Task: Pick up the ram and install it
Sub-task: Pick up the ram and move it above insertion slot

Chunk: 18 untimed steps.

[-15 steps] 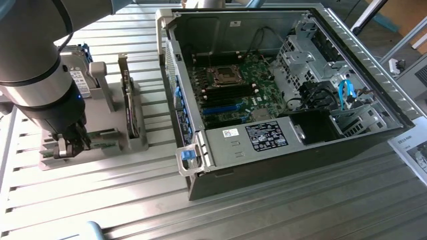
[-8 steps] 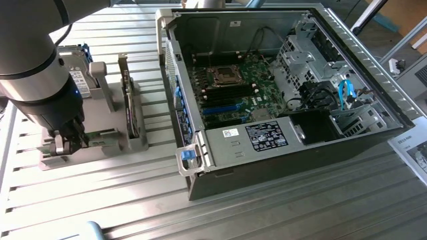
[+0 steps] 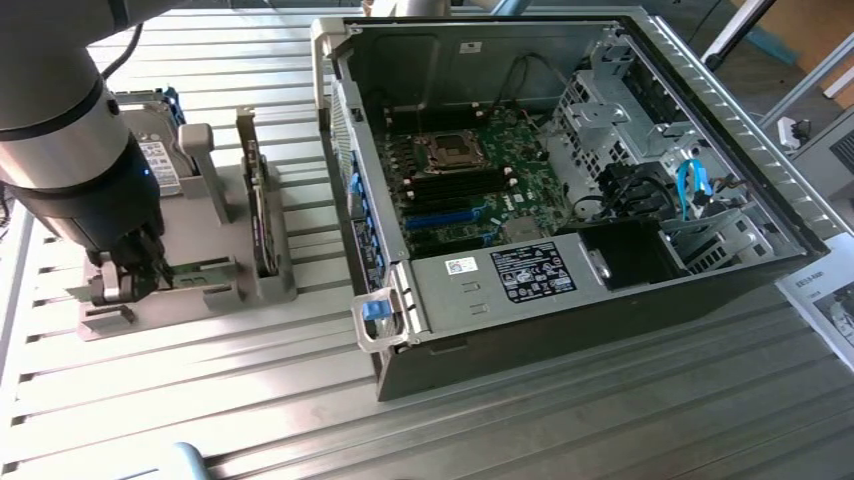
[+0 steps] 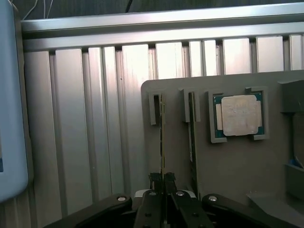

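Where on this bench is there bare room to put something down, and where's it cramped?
Widest bare patch: the slatted table along the exterior view's bottom, bordered by the grey holder and the open computer case. A narrower bare strip runs between holder and case. Crowded: the holder, where the claw grips the ram, and inside the case.

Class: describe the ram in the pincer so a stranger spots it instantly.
On the slatted metal table lies a grey tray with a square pale processor chip. Beside the chip stands one thin green circuit-board stick on edge; the ram is its twin one slot farther out, clamped by the black pincer.
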Each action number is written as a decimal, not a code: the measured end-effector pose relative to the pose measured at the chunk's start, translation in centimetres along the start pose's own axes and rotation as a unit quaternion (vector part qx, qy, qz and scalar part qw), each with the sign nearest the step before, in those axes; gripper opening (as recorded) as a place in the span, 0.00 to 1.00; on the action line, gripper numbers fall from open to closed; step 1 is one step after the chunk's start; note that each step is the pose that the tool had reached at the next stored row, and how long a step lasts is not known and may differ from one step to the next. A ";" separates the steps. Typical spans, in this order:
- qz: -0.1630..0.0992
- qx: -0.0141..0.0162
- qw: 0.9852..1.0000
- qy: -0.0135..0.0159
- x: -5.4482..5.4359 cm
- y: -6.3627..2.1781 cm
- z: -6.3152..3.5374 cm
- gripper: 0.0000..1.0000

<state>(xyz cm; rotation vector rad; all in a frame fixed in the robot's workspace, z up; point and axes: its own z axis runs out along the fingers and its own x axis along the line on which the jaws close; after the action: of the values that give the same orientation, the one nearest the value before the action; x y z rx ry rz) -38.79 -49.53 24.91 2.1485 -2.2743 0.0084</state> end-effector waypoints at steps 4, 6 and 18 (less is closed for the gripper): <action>0.000 0.000 1.000 0.000 0.0 0.01 -0.91 0.14; 0.000 0.000 1.000 0.000 0.0 0.01 -1.34 0.14; 0.000 0.000 1.000 0.000 0.0 0.02 -3.89 0.14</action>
<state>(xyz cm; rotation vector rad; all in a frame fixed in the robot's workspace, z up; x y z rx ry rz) -38.79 -49.52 28.80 2.1485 -2.2743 0.0084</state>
